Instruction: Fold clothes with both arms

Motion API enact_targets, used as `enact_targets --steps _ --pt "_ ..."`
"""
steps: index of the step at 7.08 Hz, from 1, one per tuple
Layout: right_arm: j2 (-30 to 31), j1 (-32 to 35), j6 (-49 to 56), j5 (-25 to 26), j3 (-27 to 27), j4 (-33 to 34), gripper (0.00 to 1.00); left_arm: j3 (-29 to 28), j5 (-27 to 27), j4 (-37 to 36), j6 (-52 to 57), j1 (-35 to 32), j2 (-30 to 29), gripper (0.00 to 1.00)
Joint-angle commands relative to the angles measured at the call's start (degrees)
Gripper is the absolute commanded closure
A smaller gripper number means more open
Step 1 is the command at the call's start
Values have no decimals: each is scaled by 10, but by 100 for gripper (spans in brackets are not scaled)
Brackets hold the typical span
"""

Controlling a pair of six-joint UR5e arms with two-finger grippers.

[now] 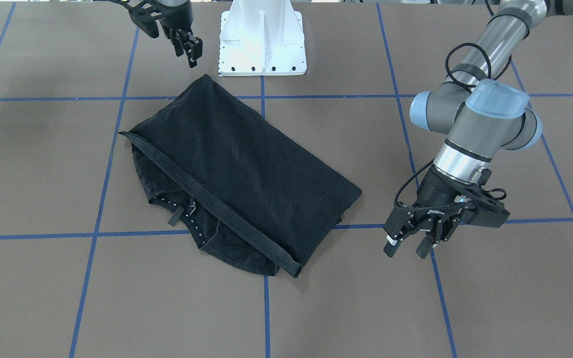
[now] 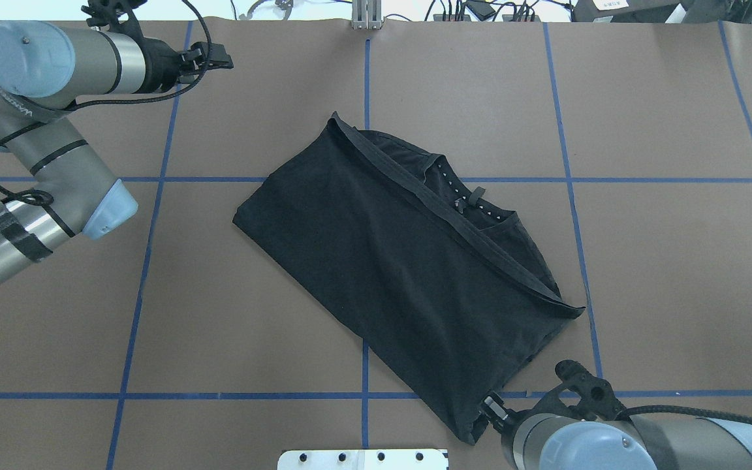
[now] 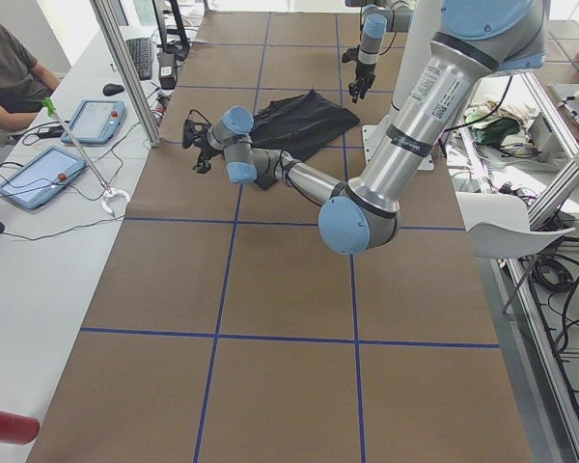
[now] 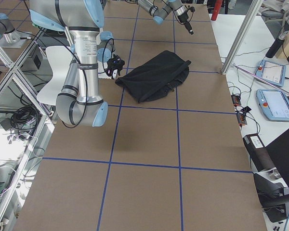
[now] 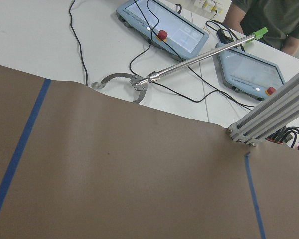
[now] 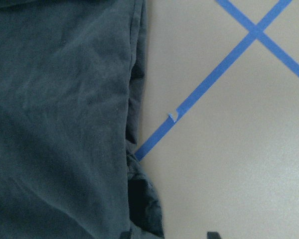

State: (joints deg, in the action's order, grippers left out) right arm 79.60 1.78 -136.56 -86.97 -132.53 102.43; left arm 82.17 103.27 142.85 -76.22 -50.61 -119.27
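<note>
The black T-shirt (image 1: 246,164) lies folded in a slanted rectangle mid-table, with the hem band on top and the collar with its label showing beside it (image 2: 467,196). The chest graphic is hidden. My left gripper (image 1: 406,247) is open and empty, hovering above the table off the shirt's far corner, apart from the cloth. It shows at the top left of the overhead view (image 2: 213,60). My right gripper (image 1: 193,53) is open and empty, just above the shirt's corner nearest the pedestal (image 2: 488,408). The right wrist view shows the shirt's edge (image 6: 60,124) below it.
The white pedestal base (image 1: 261,44) stands close behind the shirt. Blue tape lines (image 1: 266,308) grid the brown table. Beyond the table's far edge lie two teach pendants (image 5: 162,30), a metal rod (image 5: 199,57) and an aluminium post (image 5: 274,114). An operator (image 3: 10,68) sits there.
</note>
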Motion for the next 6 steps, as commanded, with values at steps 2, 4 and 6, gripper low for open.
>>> enact_targets --steps 2,4,6 --pt "-4 79 39 -7 -59 58 0 109 -9 -26 -38 72 73 13" --pt "-8 174 121 -58 -58 50 0 118 -114 -111 -42 164 74 18" --pt "-22 227 172 -87 -49 51 0 103 -119 -124 -39 190 90 30"
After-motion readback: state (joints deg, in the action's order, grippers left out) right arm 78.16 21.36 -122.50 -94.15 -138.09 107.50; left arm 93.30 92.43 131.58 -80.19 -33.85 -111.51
